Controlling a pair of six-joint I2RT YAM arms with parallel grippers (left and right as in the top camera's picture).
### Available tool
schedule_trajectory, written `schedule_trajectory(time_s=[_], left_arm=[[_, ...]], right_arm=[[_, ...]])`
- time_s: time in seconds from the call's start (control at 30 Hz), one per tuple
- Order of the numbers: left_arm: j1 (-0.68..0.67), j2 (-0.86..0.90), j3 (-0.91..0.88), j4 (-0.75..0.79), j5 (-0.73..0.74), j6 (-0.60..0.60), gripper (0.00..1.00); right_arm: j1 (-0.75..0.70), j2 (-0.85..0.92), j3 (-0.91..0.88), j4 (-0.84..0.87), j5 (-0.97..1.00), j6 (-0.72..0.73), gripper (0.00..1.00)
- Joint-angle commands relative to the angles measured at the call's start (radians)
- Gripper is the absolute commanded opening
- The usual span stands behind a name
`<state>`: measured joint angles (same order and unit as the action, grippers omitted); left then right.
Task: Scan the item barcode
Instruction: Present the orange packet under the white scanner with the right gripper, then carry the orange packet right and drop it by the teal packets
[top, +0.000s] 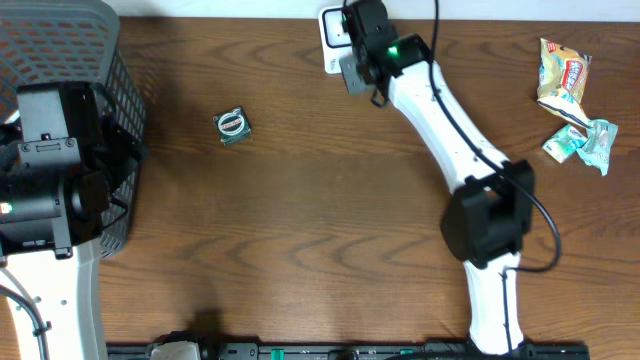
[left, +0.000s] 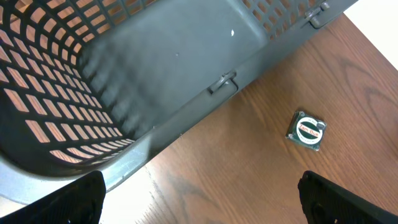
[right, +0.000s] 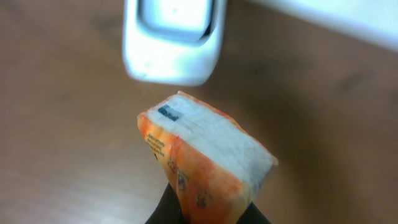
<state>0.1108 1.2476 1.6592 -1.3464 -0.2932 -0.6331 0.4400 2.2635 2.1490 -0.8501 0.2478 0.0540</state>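
Right end effector (right: 205, 216) clamped on orange packet (right: 208, 158); packet sticks out ahead of it, far end near white scanner (right: 173, 37). Left end effector (left: 202, 208) spread wide, holding nothing; grey basket (left: 155, 62) ahead, small box (left: 306, 130) on bench (left: 236, 180) ahead-right.

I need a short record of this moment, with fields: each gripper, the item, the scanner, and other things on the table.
left gripper: open, empty, by the edge of the basket
right gripper: shut on the orange packet
scanner: white, just beyond the packet
other items: small square box beside the basket; snack packets at the far right
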Motion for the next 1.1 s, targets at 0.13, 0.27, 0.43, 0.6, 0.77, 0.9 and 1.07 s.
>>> schedule_trajectory(time_s=[0.13,0.27,0.43,0.6,0.77,0.9,1.07], left_arm=[[0.005,0.001,-0.005,-0.003,-0.01,-0.016,0.97],[0.005,0.001,-0.005,-0.003,-0.01,-0.016,0.98],[0.005,0.001,-0.005,-0.003,-0.01,-0.016,0.98],[0.005,0.001,-0.005,-0.003,-0.01,-0.016,0.98],[0.005,0.001,-0.005,-0.003,-0.01,-0.016,0.98],[0.005,0.001,-0.005,-0.003,-0.01,-0.016,0.98],[0.005,0.001,-0.005,-0.003,-0.01,-0.016,0.98]], right_arm=[[0.031,0.15,0.147,0.264,0.319,-0.339,0.01],[0.051,0.216,0.147,0.513,0.319,-0.637,0.01],[0.053,0.256,0.147,0.632,0.314,-0.695,0.01],[0.049,0.278,0.146,0.608,0.203,-0.83,0.01],[0.042,0.303,0.145,0.595,0.217,-0.925,0.01],[0.041,0.303,0.145,0.577,0.228,-0.927,0.01],[0.031,0.275,0.145,0.56,0.278,-0.919,0.01]])
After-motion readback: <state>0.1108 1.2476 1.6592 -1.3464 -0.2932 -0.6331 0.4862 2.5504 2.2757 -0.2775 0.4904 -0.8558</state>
